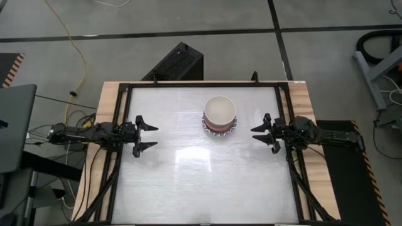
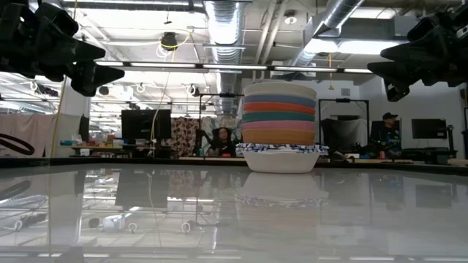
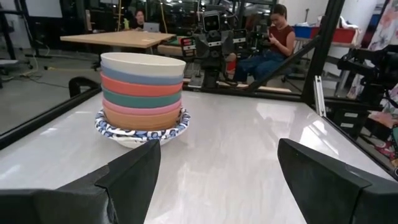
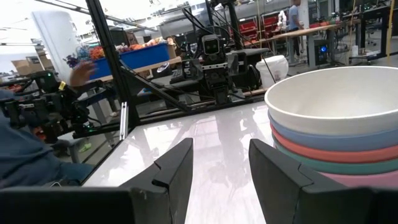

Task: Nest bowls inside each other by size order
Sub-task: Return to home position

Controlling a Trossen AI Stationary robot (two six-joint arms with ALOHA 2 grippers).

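The white tabletop [image 1: 188, 182] lies bare on all sides of the stack of bowls [image 1: 219, 110], with open surface between it and each arm and a wide free stretch on the near half. A black frame rail [image 1: 201, 85] runs along the table's far edge, and more rails run down both sides, with wood strips outside them. The stack stands in the far half of the table, slightly right of centre and nearer the right arm. It is upright, its long axis vertical and every mouth facing up (no lean shows in the low view). A white bowl with a blue-patterned rim [image 2: 281, 158] forms the base. Above it come orange, pink, green, a red-orange, and blue, with the cream bowl [image 3: 143, 63] on top. The left gripper [image 1: 156, 137] hangs at the table's left edge, fingers spread wide and holding nothing. The right gripper [image 1: 253, 134] hangs at the right edge, also parted and empty, with a narrower gap. Both point inward toward the stack and are well apart from it. The glossy surface mirrors ceiling lights; beyond it a workshop holds desks, monitors and a seated person [image 3: 278, 38].
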